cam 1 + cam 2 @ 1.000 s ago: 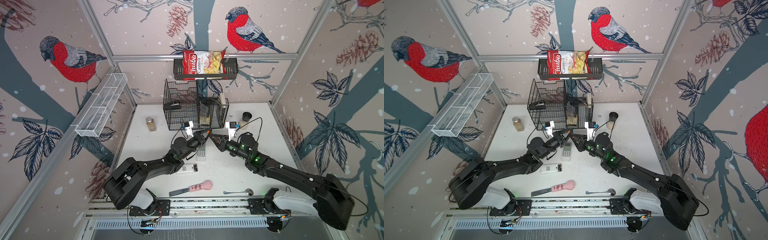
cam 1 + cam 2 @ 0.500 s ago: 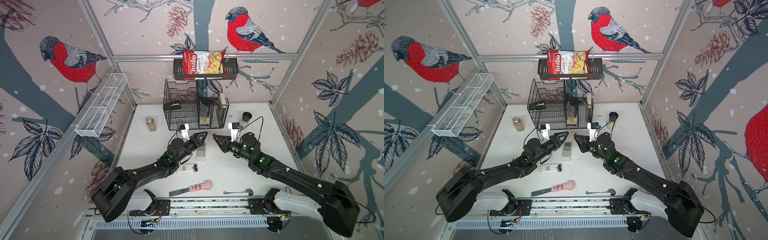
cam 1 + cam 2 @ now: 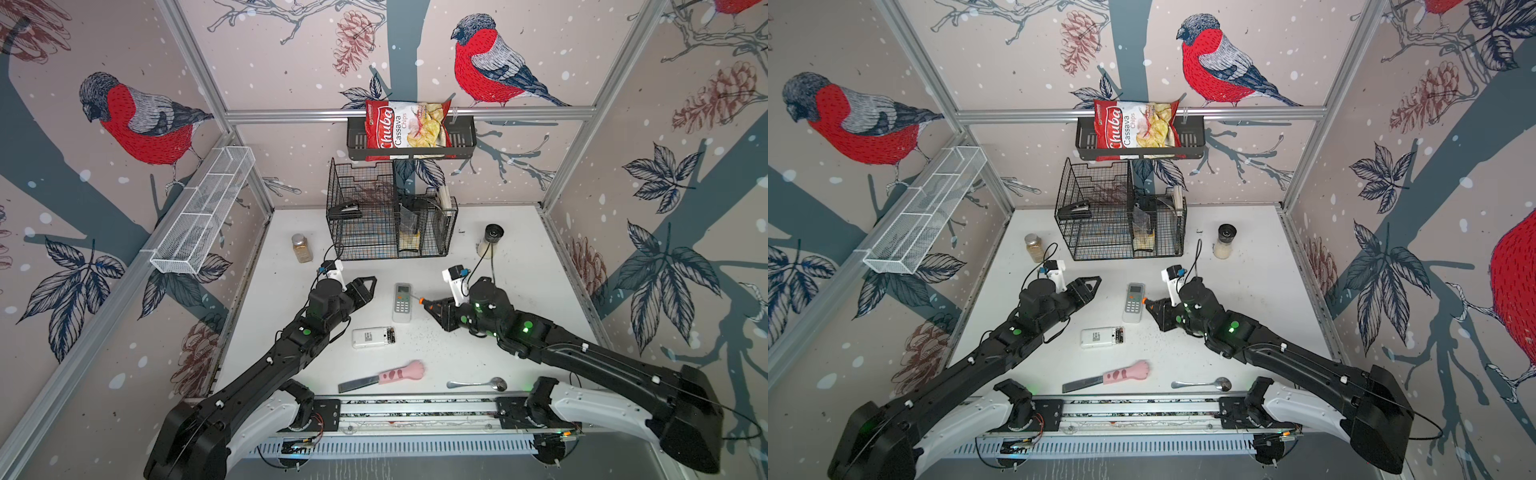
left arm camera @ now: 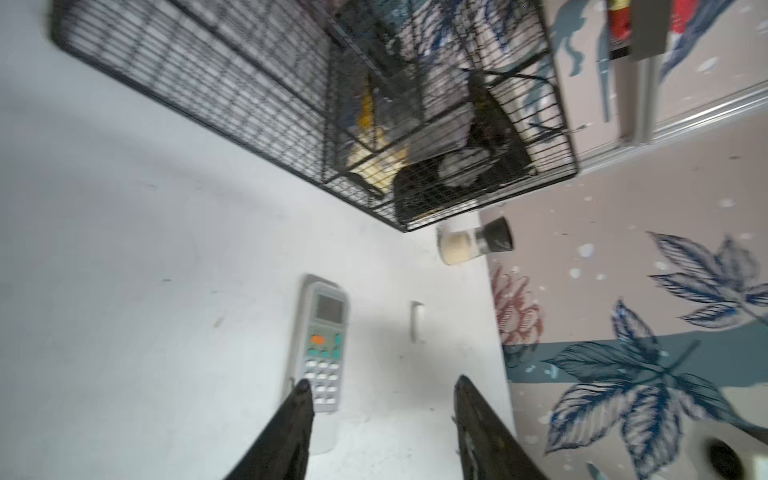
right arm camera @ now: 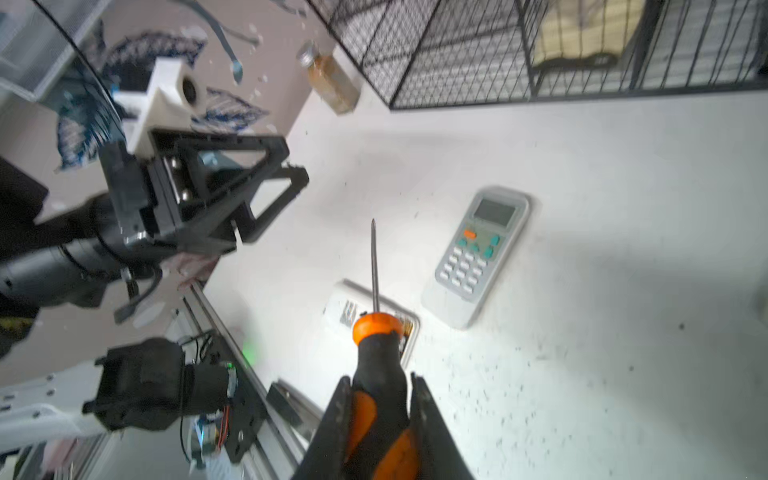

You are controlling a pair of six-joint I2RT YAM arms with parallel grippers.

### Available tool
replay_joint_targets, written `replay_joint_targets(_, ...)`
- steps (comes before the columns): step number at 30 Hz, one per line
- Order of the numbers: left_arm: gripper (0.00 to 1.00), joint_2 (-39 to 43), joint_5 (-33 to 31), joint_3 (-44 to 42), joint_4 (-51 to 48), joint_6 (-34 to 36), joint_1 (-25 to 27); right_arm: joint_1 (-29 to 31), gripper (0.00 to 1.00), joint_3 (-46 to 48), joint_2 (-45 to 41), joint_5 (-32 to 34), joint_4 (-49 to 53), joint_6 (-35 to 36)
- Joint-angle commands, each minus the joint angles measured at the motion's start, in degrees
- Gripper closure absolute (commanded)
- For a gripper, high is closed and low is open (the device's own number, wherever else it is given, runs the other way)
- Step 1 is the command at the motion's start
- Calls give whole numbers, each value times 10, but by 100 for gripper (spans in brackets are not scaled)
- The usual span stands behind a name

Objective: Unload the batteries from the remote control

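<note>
Batteries cannot be made out in the dark open bay of the smooth white plastic remote (image 3: 372, 336), face down on the speckled white desk (image 3: 540, 266). Beside it lies a second, grey keypad remote (image 3: 402, 302). Bare desk rings both. The left tool (image 4: 381, 381) gapes empty, and the right tool (image 5: 380, 378) clamps an orange-and-black screwdriver (image 5: 376, 328).

The white rectangular plastic remote control (image 3: 370, 337) lies flat and back up, crosswise, well in front of the black wire basket (image 3: 365, 249). The battery bay at one end is uncovered. Dark batteries (image 3: 390, 335) seem to sit inside, too small to count. A grey keypad remote (image 3: 402, 302) lies face up, nearer the basket.
</note>
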State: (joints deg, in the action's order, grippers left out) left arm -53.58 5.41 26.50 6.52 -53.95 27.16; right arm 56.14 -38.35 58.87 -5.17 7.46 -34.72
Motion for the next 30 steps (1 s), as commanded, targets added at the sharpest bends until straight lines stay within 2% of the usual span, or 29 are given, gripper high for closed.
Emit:
replay_joint_targets(1, 42, -6, 7, -2, -82, 47, -21, 32, 100, -9, 1, 29, 82, -29)
replay_joint_targets(8, 38, -74, 11, 15, -89, 81, -32, 93, 100, -28, 45, 38, 129, -50)
replay_joint_targets(17, 37, -124, 30, 23, -79, 83, -32, 103, 100, -40, 108, 1, 106, -50)
replay_joint_targets(30, 36, -152, 39, 22, -79, 95, -32, 111, 100, -49, 173, -42, 73, -57)
